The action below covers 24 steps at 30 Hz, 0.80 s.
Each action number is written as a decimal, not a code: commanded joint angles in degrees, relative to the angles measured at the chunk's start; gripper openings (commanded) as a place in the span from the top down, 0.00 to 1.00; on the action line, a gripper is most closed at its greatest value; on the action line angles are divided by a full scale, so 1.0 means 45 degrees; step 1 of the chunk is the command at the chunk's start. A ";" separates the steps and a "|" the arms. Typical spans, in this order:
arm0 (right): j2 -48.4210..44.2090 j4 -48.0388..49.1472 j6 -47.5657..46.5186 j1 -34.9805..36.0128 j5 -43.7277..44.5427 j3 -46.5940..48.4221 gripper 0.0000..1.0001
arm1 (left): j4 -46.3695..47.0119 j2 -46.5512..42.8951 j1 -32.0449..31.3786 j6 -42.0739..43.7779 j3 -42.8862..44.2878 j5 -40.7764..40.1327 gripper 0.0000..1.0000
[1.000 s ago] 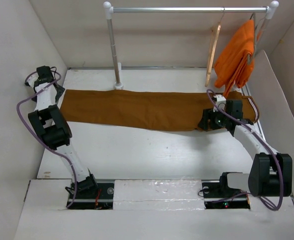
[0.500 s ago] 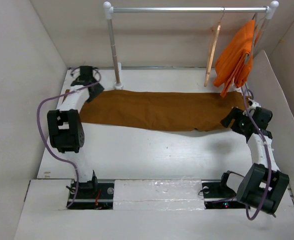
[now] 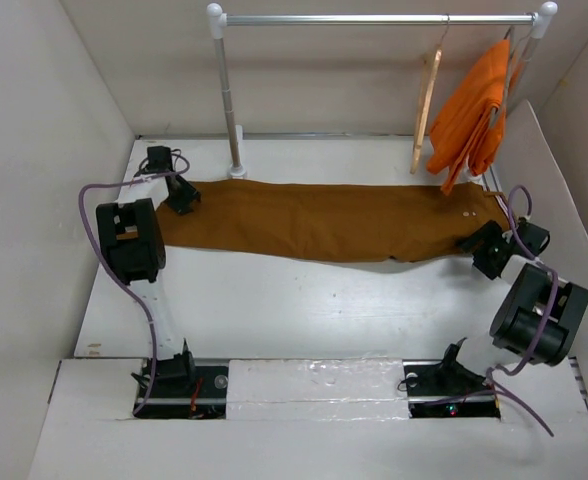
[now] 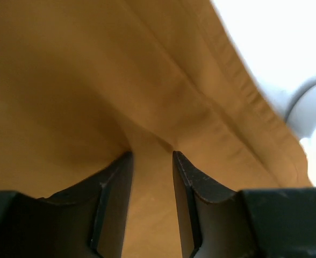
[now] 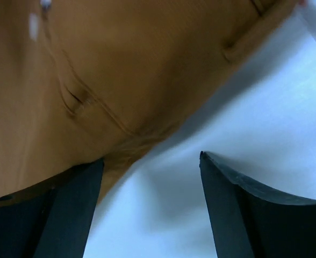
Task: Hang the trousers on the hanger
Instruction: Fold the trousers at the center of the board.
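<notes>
Near the far left corner of the table (image 3: 304, 300), the left gripper (image 4: 150, 161) is over the trousers (image 3: 324, 220), jaws narrow; the right gripper (image 5: 150, 177) stands wide at the right edge.

Desk (image 3: 304, 300): white and matt; bare surface shows between my right jaws and beyond them.
Trousers (image 3: 324, 220): rust-brown, lying flat and lengthwise on the desk, one end at my left jaws, the other at my right jaws.
At my left jaws: cloth beneath and between them, puckered into a ridge at the tips.
At my right jaws: the cloth's edge reaches one jaw; the other is over bare desk.
Rail foot (image 3: 237, 172): stands on the desk just beyond the trousers, near my left jaws.
</notes>
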 commanded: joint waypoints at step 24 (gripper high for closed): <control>-0.0969 -0.1616 -0.2667 -0.1065 0.2713 0.0800 1.00 | -0.2249 0.0281 0.3269 0.0667 -0.0148 -0.4056 0.66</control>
